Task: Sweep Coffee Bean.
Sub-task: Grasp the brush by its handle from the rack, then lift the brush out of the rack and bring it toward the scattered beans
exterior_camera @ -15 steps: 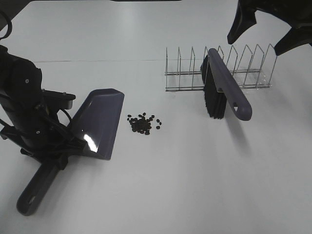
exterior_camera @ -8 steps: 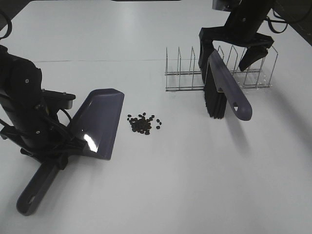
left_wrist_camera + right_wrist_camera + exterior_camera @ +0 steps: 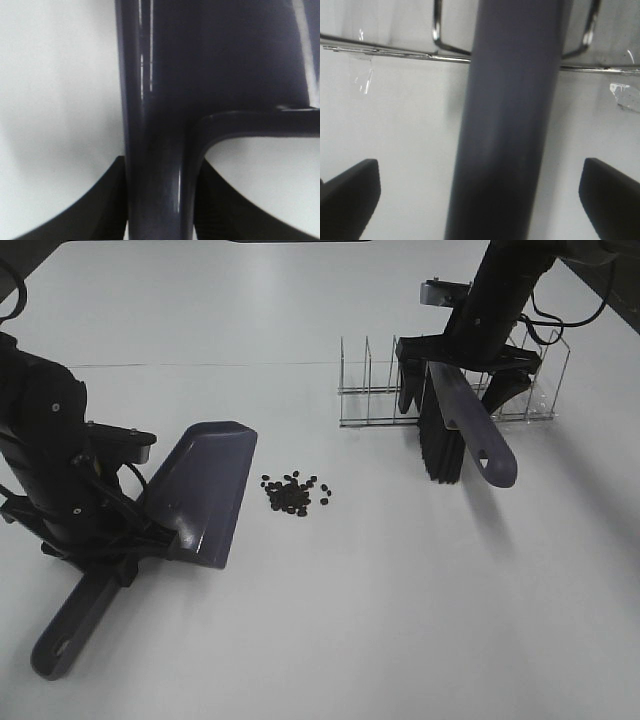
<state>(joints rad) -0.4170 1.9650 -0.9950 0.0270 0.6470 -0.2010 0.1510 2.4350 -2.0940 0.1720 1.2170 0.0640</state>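
The coffee beans [image 3: 295, 493] lie in a loose cluster on the white table, just right of the grey-purple dustpan [image 3: 205, 490]. My left gripper [image 3: 112, 562] is shut on the dustpan's handle; in the left wrist view the handle [image 3: 160, 150] runs between both black fingers [image 3: 100, 205]. The grey-purple brush [image 3: 462, 425] with black bristles leans in the wire rack [image 3: 370, 390]. My right gripper [image 3: 458, 385] is open and straddles the brush handle. In the right wrist view the handle [image 3: 510, 125] stands between the fingertips [image 3: 350, 195], apart from both.
The wire rack stands at the back right, and its wires [image 3: 395, 52] lie close behind the brush handle. The left arm's black body [image 3: 50, 460] stands left of the dustpan. A thin seam [image 3: 200, 364] crosses the table at the back.
My right gripper has come down from the upper right and now straddles the brush handle. The dustpan has shifted slightly in the left gripper. The beans have not moved.
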